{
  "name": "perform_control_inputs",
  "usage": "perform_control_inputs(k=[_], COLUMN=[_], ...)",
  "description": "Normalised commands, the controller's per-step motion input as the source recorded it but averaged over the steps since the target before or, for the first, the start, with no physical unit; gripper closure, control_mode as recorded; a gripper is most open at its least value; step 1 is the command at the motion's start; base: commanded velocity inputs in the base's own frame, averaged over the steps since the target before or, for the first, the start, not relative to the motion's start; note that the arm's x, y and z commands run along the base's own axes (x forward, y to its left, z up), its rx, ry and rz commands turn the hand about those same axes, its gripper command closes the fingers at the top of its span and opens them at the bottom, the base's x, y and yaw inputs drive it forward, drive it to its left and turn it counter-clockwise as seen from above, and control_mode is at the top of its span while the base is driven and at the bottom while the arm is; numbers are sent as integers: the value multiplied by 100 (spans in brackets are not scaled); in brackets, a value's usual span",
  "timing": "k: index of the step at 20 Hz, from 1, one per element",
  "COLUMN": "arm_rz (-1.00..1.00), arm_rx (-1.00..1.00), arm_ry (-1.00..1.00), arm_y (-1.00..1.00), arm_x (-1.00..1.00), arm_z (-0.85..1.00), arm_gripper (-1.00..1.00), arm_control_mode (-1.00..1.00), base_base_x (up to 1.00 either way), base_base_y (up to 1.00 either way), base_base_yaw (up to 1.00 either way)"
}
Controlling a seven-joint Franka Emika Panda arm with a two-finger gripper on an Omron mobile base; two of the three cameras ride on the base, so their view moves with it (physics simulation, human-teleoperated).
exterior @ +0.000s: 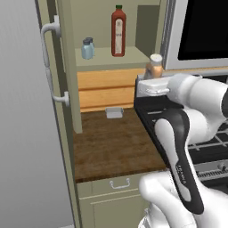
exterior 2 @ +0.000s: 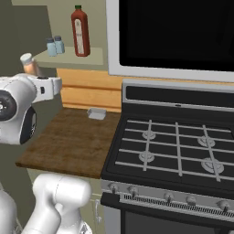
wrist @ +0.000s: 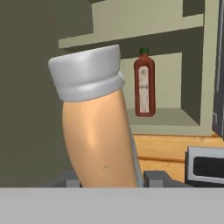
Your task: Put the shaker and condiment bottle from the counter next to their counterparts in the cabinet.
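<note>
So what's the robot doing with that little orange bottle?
The robot's gripper is holding the condiment bottle up in the air, near the open cabinet. On the cabinet shelf, two small blue shakers already stand together beside the tall red bottle. The orange bottle looks headed for that shelf but isn't on it yet. A small grey dish sits on the counter.

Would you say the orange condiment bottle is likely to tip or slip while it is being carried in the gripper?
The condiment bottle already leans between the fingers, so it may pivot further. Its smooth, glossy sides look slippery. Though tall and slender with a wide cap, it would probably stand steadily once set on the cabinet shelf.
</note>
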Motion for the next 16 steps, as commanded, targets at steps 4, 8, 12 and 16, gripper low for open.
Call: perform_control_inputs(k=[4,8,12,16], arm_rz=[-2,0,0,0], arm_rx=[14,11,8,1], arm_ry=[1,0,2,12], arm_y=[-53,-9,0,-2], arm_x=[-13,1,11,11], arm_z=[36,45,60,-2], arm_gripper=[100,100,100,100], arm_control_mode=[-100,-100,-100,-100], base_base_x=[0,0,0,0], base_base_y=[0,0,0,0], base_base_yaw=[0,0,0,0])
